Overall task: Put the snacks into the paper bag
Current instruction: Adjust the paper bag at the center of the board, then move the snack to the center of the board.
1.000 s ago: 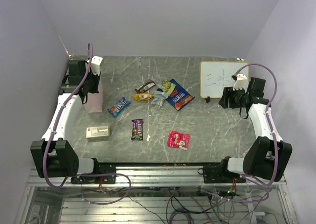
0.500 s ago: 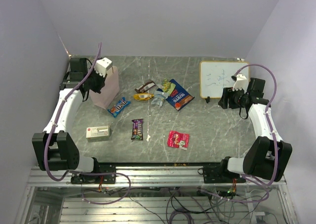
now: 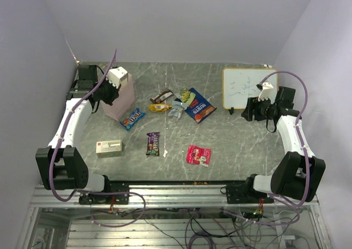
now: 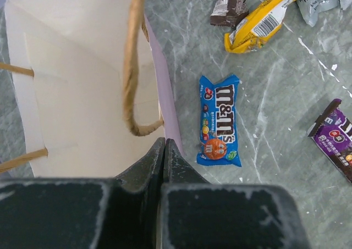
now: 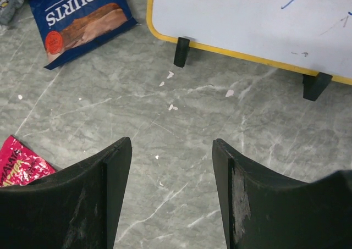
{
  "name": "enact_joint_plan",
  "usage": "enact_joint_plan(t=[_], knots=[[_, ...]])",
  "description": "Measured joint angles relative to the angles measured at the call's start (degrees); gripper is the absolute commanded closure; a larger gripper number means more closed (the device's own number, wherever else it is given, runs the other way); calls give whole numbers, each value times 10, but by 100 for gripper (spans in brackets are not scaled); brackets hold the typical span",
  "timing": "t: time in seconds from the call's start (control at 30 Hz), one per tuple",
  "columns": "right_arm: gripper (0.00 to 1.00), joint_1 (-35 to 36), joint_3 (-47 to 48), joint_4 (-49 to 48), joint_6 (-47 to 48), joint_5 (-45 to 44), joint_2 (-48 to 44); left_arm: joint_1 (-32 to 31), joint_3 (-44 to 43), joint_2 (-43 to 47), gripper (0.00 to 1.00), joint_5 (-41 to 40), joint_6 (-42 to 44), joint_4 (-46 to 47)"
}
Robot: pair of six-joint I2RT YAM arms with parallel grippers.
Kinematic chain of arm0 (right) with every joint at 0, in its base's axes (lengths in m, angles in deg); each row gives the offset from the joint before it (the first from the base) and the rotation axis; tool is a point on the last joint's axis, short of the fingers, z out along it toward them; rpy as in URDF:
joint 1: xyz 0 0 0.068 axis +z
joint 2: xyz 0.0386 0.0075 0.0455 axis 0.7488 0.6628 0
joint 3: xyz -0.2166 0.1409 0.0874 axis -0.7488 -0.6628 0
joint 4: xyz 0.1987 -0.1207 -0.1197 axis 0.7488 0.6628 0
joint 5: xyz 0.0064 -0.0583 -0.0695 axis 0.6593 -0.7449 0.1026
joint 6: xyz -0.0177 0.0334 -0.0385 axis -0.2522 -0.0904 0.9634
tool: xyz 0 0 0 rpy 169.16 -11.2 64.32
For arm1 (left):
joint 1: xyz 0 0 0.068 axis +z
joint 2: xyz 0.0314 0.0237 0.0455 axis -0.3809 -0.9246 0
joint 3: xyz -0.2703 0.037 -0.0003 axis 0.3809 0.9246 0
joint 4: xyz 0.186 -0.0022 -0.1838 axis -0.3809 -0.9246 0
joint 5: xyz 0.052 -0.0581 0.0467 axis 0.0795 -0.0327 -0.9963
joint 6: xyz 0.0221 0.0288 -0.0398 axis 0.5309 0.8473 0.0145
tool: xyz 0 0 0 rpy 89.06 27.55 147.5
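Matt paper bag [image 4: 82, 84] — glossy snacks [image 4: 219, 122].

The right end effector [image 5: 170, 144] hangs over the grey marbled table [image 5: 264, 128], its two dark fingers [image 5: 110, 194] standing apart with only bare stone and a few white flecks [image 5: 172, 107] between them. A dark blue Burts bag [image 5: 77, 18] lies flat at the upper left, and the corner of a pink-red packet [image 5: 19, 166] shows at the left edge, just beside the left finger. Across the top right stands a whiteboard [image 5: 247, 12] with a yellow rim, propped on two small black feet [image 5: 181, 51].
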Motion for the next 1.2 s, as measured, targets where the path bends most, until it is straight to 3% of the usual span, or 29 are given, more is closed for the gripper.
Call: enact_joint_plan(t=[0.13,0.57,0.83,1.2], knots=[[40,6,-2,0,10,21,-1,0,-8,-1,85,2,3,-12],[40,126,-9,-1,45,55,-2,0,-18,-13,36,-4,-8,-23],[40,238,42,-13,47,3,104,0,-18,35,4,-32,-20,-23],[40,322,223,-43,38,-99,323,0,43,188,1,-108,-62,4]])
